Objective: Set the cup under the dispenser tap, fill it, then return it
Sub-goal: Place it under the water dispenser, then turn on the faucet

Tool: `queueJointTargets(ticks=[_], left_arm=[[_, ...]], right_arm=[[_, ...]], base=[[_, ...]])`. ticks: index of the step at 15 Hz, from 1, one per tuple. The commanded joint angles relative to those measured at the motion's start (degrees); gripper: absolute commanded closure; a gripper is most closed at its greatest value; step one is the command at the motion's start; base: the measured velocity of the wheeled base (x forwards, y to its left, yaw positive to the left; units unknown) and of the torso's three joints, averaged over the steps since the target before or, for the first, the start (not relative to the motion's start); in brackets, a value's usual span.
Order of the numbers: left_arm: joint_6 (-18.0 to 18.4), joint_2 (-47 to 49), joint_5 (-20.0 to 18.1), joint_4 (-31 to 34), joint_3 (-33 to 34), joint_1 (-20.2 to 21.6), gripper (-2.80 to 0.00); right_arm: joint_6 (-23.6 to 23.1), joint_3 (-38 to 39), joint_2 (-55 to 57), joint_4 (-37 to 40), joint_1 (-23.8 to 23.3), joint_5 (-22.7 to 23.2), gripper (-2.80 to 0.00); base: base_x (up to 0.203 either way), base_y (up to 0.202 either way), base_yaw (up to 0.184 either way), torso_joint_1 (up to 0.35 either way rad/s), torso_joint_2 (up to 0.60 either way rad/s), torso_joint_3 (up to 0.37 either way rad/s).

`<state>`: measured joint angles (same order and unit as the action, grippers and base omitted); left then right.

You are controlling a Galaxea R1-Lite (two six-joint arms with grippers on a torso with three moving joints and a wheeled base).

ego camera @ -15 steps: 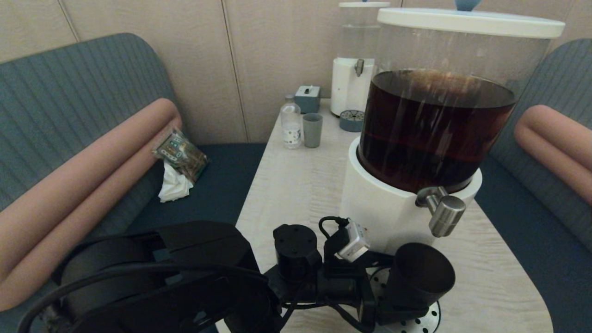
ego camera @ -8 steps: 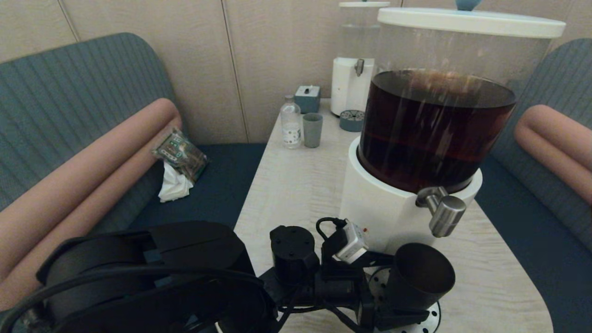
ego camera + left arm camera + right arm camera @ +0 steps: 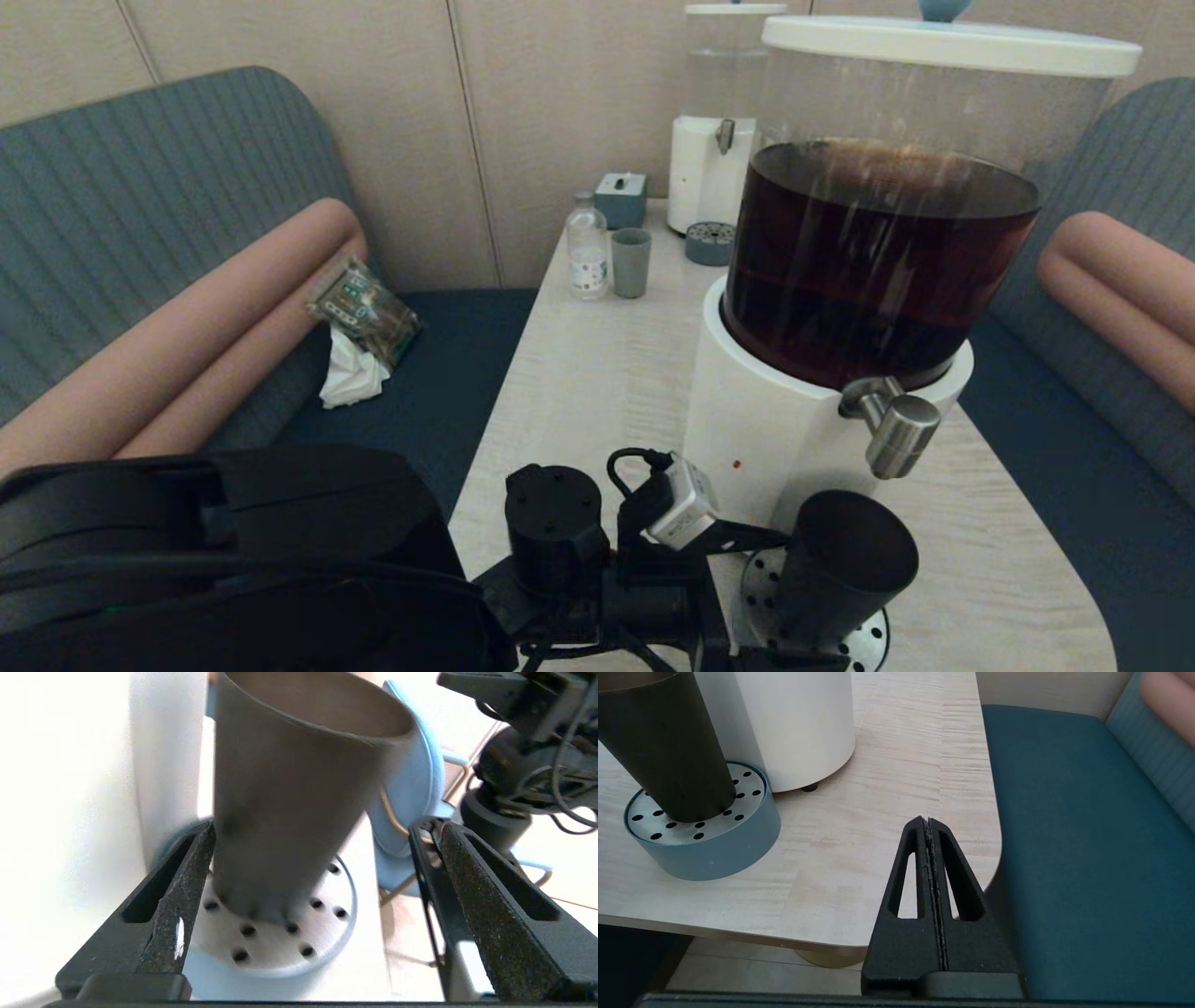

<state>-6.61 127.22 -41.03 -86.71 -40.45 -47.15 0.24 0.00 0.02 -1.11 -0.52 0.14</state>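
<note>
The black cup [image 3: 840,560] stands on the perforated drip tray [image 3: 866,644], directly below the steel dispenser tap [image 3: 896,425] of the big dispenser of dark brown liquid [image 3: 878,243]. My left gripper [image 3: 320,828] is open around the cup [image 3: 289,788]. One finger [image 3: 187,882] sits close against its lower wall, while the other finger [image 3: 472,872] is well apart from it. In the right wrist view the cup [image 3: 663,751] rests upright on the tray [image 3: 714,854]. My right gripper [image 3: 928,820] is shut and empty, low by the table's front right corner.
Further back on the table are a grey-green cup [image 3: 631,262], a small bottle [image 3: 587,247], a grey box [image 3: 621,198] and the smaller clear-liquid dispenser [image 3: 714,140]. Blue bench seats flank the table, and a snack packet with a tissue [image 3: 359,327] lies on the left one.
My left arm has drawn back toward me and to the left. Its fingers have opened off the cup, which stays on the drip tray under the tap.
</note>
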Motion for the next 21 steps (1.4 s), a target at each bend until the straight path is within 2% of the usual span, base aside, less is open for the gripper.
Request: queueJointTargets(ticks=[1,8,11,15,16,18,21], left_arm=[[-0.1,-2.6,-0.2,-0.5,2.6,0.0,-2.8],[0.1,-8.4,-0.3,-0.9,10.9,0.5,-2.8],[0.2,-12.0,0.1,-0.9,14.9,3.8,-2.8],[-0.1,-22.5,6.1,-0.9,19.3,10.0,-2.8],[-0.2,-25.3,7.3,-0.9,19.8,12.5,0.0],[-1.6,-30.4,10.4,-0.8,21.4,16.3,0.0],[-4.9,-37.4,21.6,-0.9,22.3,17.9,0.0]], right_arm=[[0.0,0.4,-0.1,0.0,0.0,0.0,0.0],[0.0,0.4,-0.1,0.0,0.0,0.0,0.0],[0.0,0.4,-0.1,0.0,0.0,0.0,0.0],[0.0,0.4,-0.1,0.0,0.0,0.0,0.0],[0.0,0.4,-0.1,0.0,0.0,0.0,0.0],[0.0,0.4,-0.1,0.0,0.0,0.0,0.0],[0.0,0.4,-0.1,0.0,0.0,0.0,0.0]], base=[[0.0,0.0,0.0,0.0,0.0,0.0],[0.0,0.0,0.0,0.0,0.0,0.0],[0.0,0.0,0.0,0.0,0.0,0.0],[0.0,0.0,0.0,0.0,0.0,0.0],[0.0,0.0,0.0,0.0,0.0,0.0],[0.0,0.0,0.0,0.0,0.0,0.0],[0.0,0.0,0.0,0.0,0.0,0.0]])
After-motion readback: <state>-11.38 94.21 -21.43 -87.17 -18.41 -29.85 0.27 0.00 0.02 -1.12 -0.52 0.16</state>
